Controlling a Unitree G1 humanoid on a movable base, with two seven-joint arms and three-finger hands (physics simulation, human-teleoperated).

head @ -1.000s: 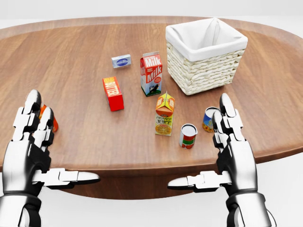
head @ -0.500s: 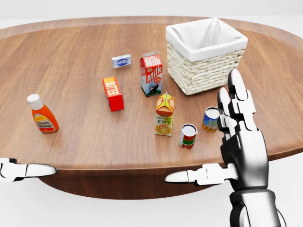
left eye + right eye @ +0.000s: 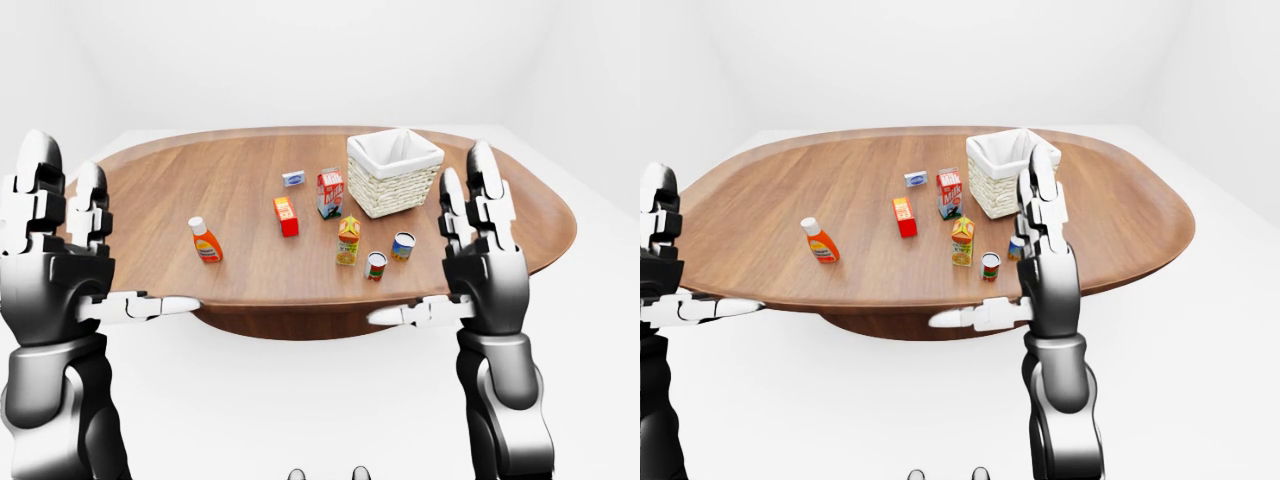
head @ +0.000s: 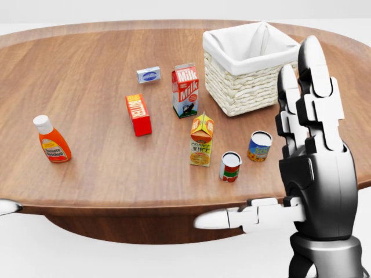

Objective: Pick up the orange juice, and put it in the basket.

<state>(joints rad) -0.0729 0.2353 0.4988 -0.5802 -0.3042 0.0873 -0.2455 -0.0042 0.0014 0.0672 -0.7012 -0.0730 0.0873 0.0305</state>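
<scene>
Orange juice upright at centre of the head view on the wooden table, just below the milk carton, with two cans to its right. Basket at upper right, apart from it. Right hand raised at right, fingers spread, holding nothing; left hand likewise spread and empty at left of the left-eye view

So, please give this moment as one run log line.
phase: pre-reach | left hand: open, empty | right hand: open, empty, raised | orange juice: upright on table, untouched | basket: no juice inside
</scene>
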